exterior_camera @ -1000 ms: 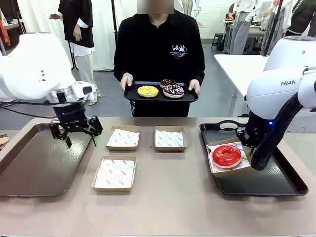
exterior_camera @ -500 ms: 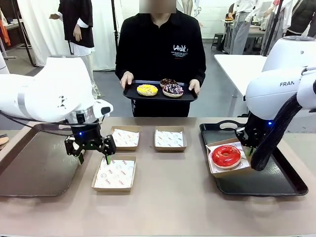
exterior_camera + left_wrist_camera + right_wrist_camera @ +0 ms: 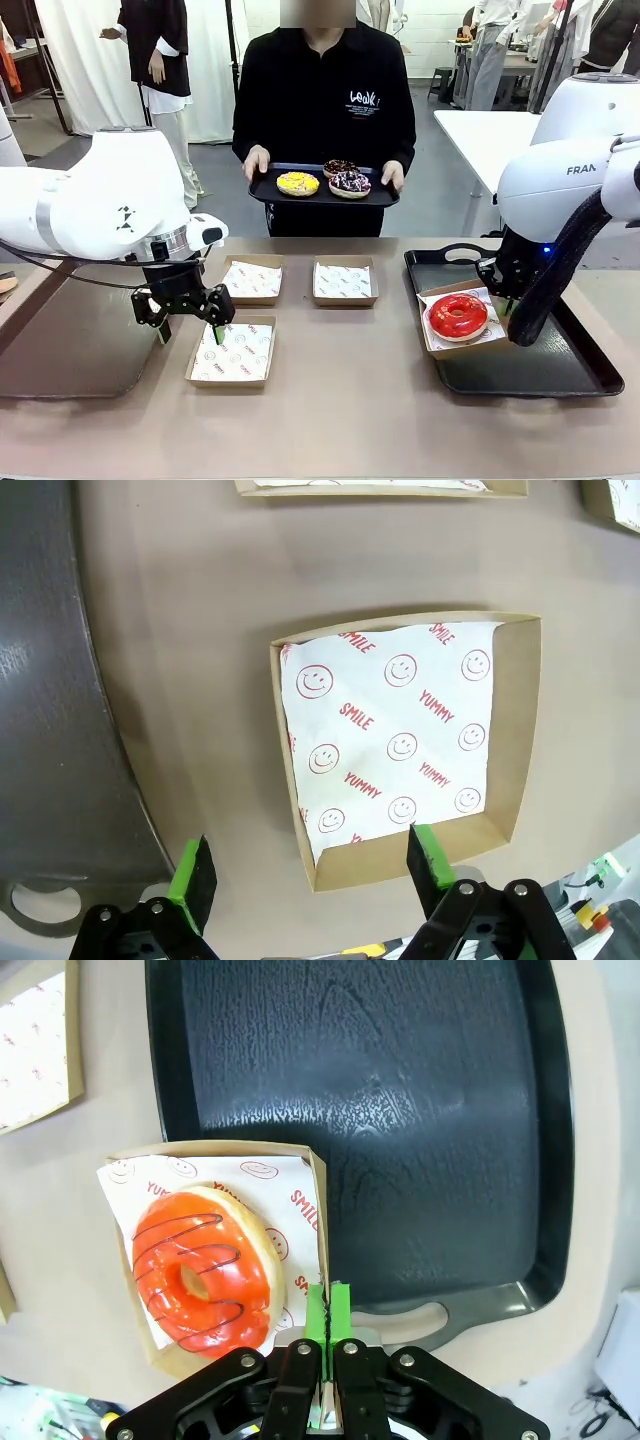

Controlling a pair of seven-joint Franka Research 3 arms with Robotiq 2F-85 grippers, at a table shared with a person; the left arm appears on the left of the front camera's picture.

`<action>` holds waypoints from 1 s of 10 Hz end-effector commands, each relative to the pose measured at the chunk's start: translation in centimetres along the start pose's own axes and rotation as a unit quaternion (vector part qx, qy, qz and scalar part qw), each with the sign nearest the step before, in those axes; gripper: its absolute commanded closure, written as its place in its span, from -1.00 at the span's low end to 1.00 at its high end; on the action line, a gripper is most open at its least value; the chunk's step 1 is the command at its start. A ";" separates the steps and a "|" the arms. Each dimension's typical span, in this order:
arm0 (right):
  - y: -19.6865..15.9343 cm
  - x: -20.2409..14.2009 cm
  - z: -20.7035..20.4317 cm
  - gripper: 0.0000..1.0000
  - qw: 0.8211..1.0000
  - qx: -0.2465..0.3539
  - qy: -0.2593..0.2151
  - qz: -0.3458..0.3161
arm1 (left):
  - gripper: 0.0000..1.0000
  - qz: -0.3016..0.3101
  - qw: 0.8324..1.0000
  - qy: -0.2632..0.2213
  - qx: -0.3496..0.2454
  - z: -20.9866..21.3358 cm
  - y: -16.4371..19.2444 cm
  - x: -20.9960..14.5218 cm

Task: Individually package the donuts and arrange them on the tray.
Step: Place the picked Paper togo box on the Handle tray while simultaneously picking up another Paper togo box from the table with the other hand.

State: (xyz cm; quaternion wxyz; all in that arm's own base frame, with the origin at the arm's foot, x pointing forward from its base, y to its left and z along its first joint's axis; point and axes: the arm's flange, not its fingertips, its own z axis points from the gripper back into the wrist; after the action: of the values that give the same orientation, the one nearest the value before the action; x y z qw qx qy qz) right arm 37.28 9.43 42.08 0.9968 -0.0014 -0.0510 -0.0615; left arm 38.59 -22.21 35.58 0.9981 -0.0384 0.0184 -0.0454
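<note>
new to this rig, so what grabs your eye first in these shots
A red donut sits in a paper-lined box on the right-hand tray, the right gripper pinching that box's rim. The open left gripper hovers at an empty box, and a person holds three more donuts across the table.

place: robotics lab | cues: white robot arms [image 3: 100, 195], white curtain [image 3: 90, 60], spare white table [image 3: 490, 135]

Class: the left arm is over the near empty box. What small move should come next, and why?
Probably lower the left gripper and close on the side wall of the near box: its fingers stand open astride that wall, and the paper-lined box holds no donut yet.
</note>
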 end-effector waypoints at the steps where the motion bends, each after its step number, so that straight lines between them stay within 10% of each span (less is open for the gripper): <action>1: 0.0 0.0 0.1 0.98 1.000 0.006 0.000 -0.005 | -1.00 0.013 1.000 -0.004 0.013 0.1 -0.2 0.1; 10: -3.6 -0.4 0.7 0.98 0.998 -0.026 0.037 0.038 | -1.00 0.006 0.999 0.014 0.030 -0.5 -2.5 -0.8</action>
State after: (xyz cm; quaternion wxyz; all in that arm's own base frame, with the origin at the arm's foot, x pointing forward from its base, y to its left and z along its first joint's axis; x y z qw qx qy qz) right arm 36.39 6.84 42.67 0.9992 -0.0168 -0.0210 -0.0299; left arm 37.50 -23.64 35.33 0.9980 -0.0276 0.0315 -0.0474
